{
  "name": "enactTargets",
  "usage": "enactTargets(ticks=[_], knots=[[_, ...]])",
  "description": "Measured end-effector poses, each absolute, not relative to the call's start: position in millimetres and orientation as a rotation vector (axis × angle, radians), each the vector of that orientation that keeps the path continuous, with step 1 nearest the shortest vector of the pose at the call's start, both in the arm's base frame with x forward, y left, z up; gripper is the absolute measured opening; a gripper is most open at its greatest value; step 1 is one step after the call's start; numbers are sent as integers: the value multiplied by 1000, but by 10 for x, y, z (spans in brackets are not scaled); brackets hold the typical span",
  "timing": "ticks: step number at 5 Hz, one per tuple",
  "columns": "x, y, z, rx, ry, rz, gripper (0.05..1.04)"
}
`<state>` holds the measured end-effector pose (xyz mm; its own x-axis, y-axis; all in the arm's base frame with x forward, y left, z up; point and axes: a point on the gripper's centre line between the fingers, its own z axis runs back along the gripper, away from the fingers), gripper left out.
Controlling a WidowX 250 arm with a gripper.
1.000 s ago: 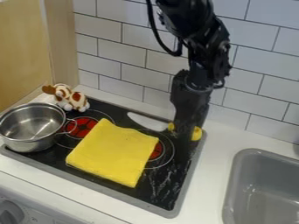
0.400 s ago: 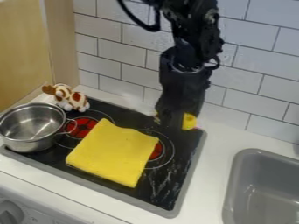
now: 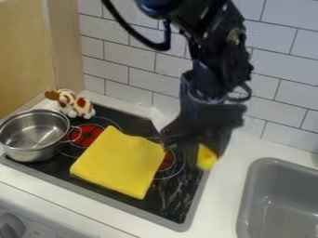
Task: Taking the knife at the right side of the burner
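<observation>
The jaws (image 3: 195, 141) are clenched on the knife (image 3: 207, 157) above the back right part of the stove (image 3: 162, 191), its yellow handle jutting out on their right by the stove's right edge, while its blade cannot be made out. Across the middle of the stove lies a yellow cloth (image 3: 118, 162), partly over its red rings, with a steel pot (image 3: 31, 151) at the stove's left end and a spotted plush toy (image 3: 76, 106) at its back left corner. Right of the stove, a grey sink (image 3: 245, 200) is set into the white tabletop (image 3: 225, 181).
</observation>
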<state>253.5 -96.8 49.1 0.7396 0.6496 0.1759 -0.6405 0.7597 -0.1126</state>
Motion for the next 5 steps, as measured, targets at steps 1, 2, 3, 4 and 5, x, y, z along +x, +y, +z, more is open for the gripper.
enactTargets(ticks=[1, 2, 3, 4, 5], knots=[[2462, -1084, 474, -48, -198, 554, 467], [2378, -1206, 447, -34, -172, 342, 467], [2343, -1221, 337, -9, -138, 213, 467], [2347, -1204, 220, 18, -123, 154, 467], [2320, -1179, 62, 50, -87, 114, 467]])
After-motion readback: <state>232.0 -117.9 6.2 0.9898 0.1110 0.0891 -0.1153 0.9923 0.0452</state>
